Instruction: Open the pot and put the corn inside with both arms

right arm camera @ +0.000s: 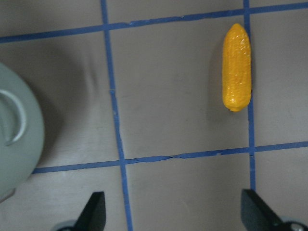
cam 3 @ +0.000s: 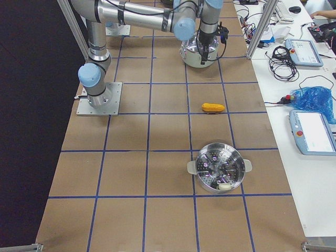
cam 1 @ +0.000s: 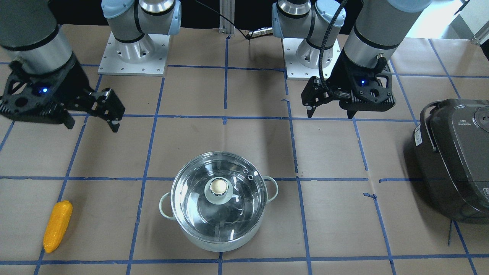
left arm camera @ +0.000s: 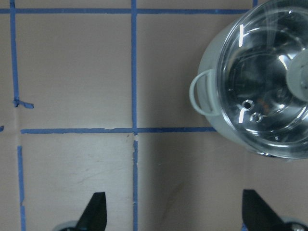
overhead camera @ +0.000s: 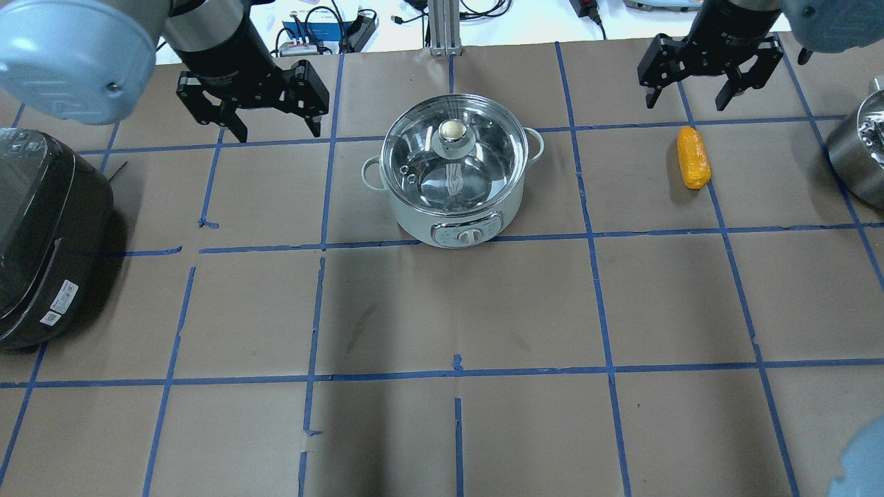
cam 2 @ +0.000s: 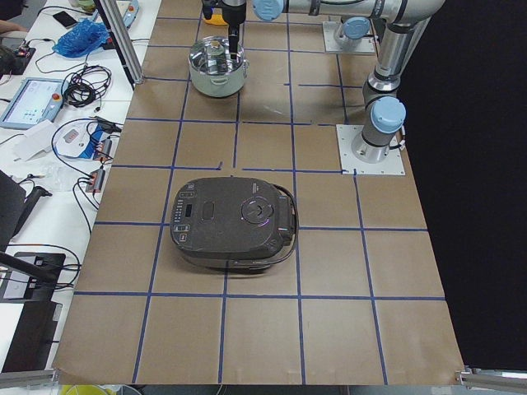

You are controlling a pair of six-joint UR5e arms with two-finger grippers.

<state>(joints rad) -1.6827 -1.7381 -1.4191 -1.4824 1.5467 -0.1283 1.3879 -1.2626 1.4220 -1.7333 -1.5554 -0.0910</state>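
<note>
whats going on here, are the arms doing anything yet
Nothing is being handled yet. The pot sits mid-table with its glass lid on, and the corn lies on the table off to the robot's right. The left gripper hangs open and empty near the pot, and the right gripper hangs open and empty near the corn. Neither touches anything.

I worked in a robotics lab, not a kitchen. My table [overhead camera: 442, 310] was papered brown and ruled into squares with blue tape [overhead camera: 588, 235]. My arms [cam 3: 137, 17] were bolted to it on square metal plates [cam 3: 100, 98]. Along the far side ran a white bench [cam 3: 315, 178] strewn with control tablets [cam 3: 313, 131], cables [cam 2: 82, 82] and small electronics [cam 2: 78, 140]. Aluminium frame posts [cam 2: 119, 41] stood at the table's edge.
</note>
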